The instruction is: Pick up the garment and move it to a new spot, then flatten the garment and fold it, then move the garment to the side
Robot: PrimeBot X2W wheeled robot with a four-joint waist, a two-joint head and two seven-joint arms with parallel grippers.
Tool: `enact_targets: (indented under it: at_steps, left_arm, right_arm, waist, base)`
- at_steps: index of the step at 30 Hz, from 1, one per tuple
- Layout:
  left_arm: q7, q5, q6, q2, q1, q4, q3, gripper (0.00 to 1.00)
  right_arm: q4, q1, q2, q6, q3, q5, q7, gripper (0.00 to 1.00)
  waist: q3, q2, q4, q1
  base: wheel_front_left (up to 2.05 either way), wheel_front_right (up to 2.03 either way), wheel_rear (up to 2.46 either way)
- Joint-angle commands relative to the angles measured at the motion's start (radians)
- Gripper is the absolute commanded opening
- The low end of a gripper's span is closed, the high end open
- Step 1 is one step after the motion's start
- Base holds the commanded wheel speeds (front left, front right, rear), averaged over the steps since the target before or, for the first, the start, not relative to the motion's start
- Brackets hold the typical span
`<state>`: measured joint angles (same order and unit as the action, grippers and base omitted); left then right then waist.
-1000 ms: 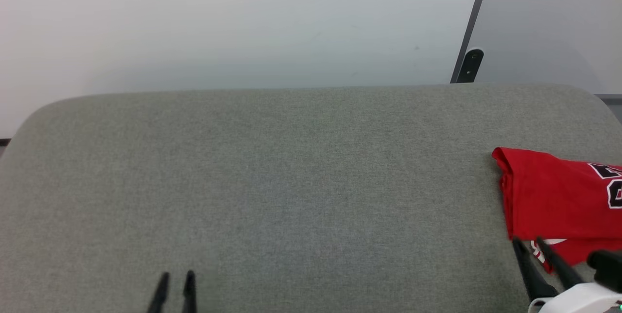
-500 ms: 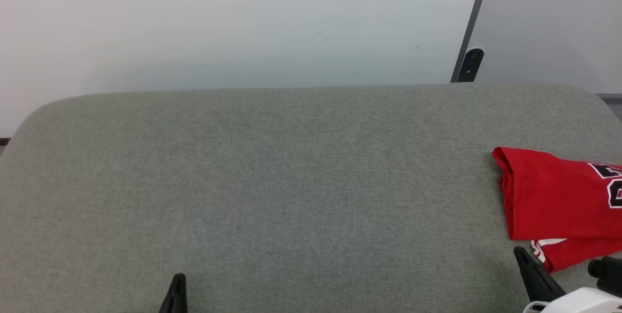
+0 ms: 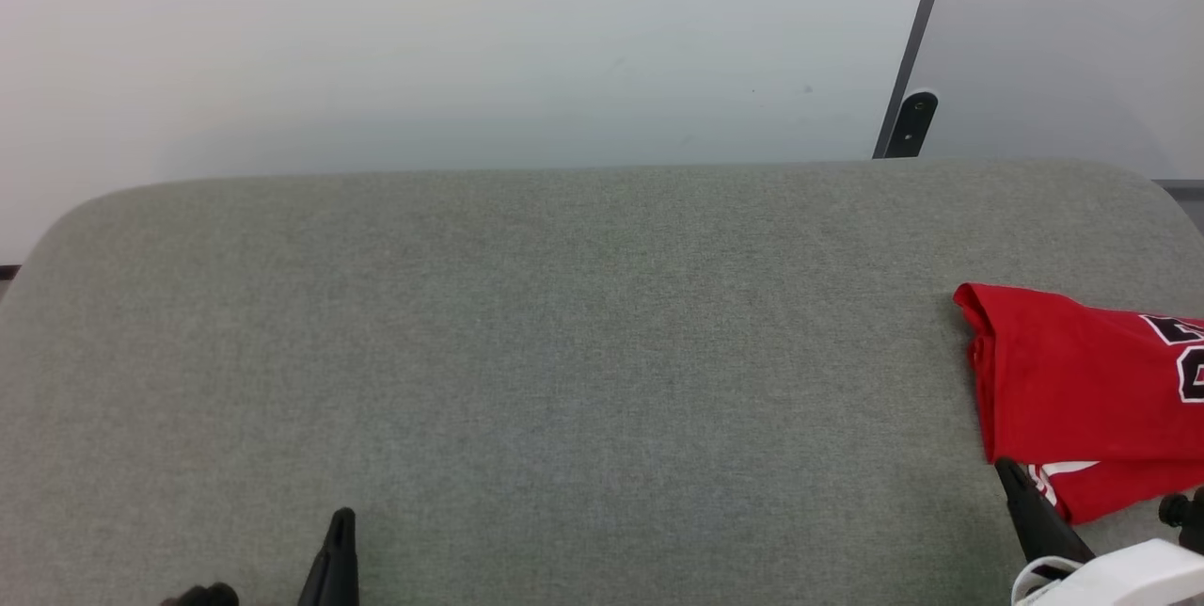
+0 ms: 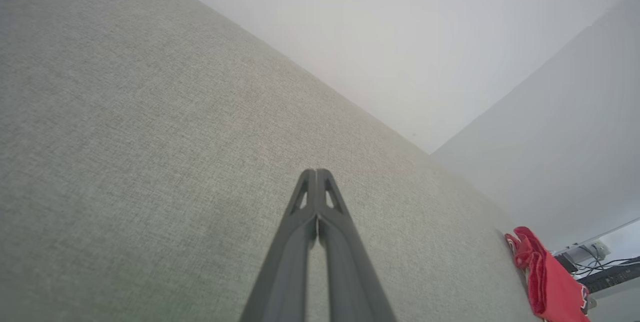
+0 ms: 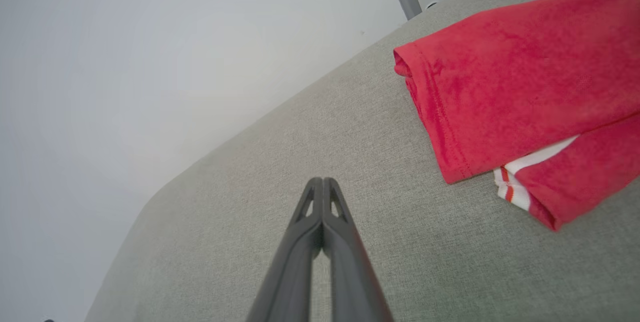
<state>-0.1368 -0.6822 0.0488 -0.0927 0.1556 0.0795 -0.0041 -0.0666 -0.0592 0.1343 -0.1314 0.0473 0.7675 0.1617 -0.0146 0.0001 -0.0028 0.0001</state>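
The garment [image 3: 1082,390] lies folded at the right edge of the grey cushioned surface [image 3: 564,342], red with black lettering and a bit of white-and-red trim at its near corner. It shows close in the right wrist view as red cloth [image 5: 520,97] and small and far off as the garment [image 4: 547,282] in the left wrist view. My right gripper [image 3: 1011,472] is shut just beside the garment's near left corner, holding nothing; its tips [image 5: 322,182] are pressed together. My left gripper [image 3: 343,521] sits shut and empty at the lower left, tips together [image 4: 316,173].
A pale wall rises behind the grey surface. A dark post with a black bracket [image 3: 910,124] stands at the back right. Cables and dark equipment [image 4: 595,267] lie beyond the surface's far end in the left wrist view.
Both grippers closed, having stood open a second ago. The right gripper stayed beside the garment's near corner. The garment stayed in place.
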Motion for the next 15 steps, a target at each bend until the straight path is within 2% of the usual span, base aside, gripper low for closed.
enact_targets:
  at_steps: [1, 15]
  left_arm:
    - [0.004, -0.029, 0.008, -0.003, -0.025, -0.007, 0.005, 0.00]
    - [0.048, -0.221, 0.024, 0.000, -0.074, 0.026, 0.020, 0.00]
  right_arm:
    - [0.008, 0.028, 0.000, 0.000, 0.008, 0.030, -0.007, 0.00]
    - [-0.030, 0.059, -0.017, 0.000, 0.020, 0.198, -0.016, 0.00]
  waist:
    - [0.000, -0.0001, 0.000, 0.0000]
    - [0.003, -0.0001, 0.000, 0.0000]
  base:
    - [0.00, 0.00, 0.00]
    - [0.00, 0.00, 0.00]
